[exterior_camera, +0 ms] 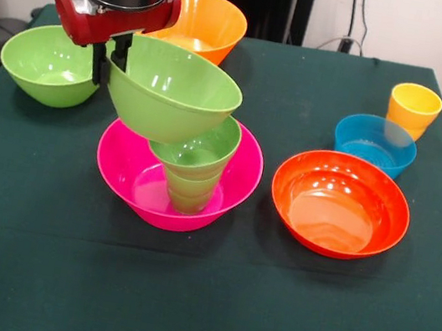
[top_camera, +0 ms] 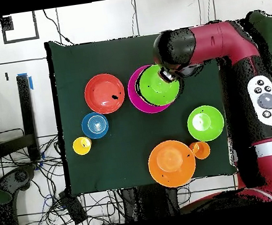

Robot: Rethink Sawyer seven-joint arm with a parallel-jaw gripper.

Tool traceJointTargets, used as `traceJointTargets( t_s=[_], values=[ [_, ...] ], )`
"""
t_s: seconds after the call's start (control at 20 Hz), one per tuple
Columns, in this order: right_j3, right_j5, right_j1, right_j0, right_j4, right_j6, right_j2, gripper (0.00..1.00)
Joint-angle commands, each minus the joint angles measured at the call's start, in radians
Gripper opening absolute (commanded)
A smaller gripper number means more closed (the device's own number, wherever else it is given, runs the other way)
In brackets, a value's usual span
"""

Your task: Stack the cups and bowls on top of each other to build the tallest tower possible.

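At the table's left edge in the front view sits a spare light green bowl [exterior_camera: 51, 63], and just right of it the gripper [exterior_camera: 110, 58] pinches the rim of a second light green bowl [exterior_camera: 172, 89], fingers closed on its wall at the bowl's nine o'clock side. That held bowl hangs tilted, its mouth tipped toward the camera and to the right, its base resting near or just above the rim of a green cup [exterior_camera: 199, 146]; I cannot tell whether they touch. The green cup [exterior_camera: 190, 190] stands in the pink bowl [exterior_camera: 177, 173], which makes the tower. The deciding relation: the stack's centre lies at about five o'clock from the gripper, below and to the right, so my judgement is that the held bowl needs levelling and shifting that way before release, or it may slide off. Behind stands an orange bowl [exterior_camera: 204, 23]. Farther right lie the red-orange bowl [exterior_camera: 340, 204], the blue bowl [exterior_camera: 375, 142] and the yellow cup [exterior_camera: 414, 108], all unstacked. Overhead, a small orange cup [top_camera: 200, 150] touches the orange bowl.
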Motion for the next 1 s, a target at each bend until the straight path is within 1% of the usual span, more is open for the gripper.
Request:
traceJointTargets(
  t_s=[0.05, 0.25, 0.5, 1.0],
  values=[
    [0.070, 0.076, 0.015, 0.024, -0.023, -0.181, -0.030, 0.00],
    [0.074, 0.045, 0.020, 0.014, -0.003, -0.185, -0.008, 0.00],
    [0.073, 0.052, 0.023, 0.018, 0.001, -0.182, -0.010, 0.00],
    [0.100, 0.026, 0.016, 0.002, 0.022, -0.177, -0.003, 0.00]
  ],
)
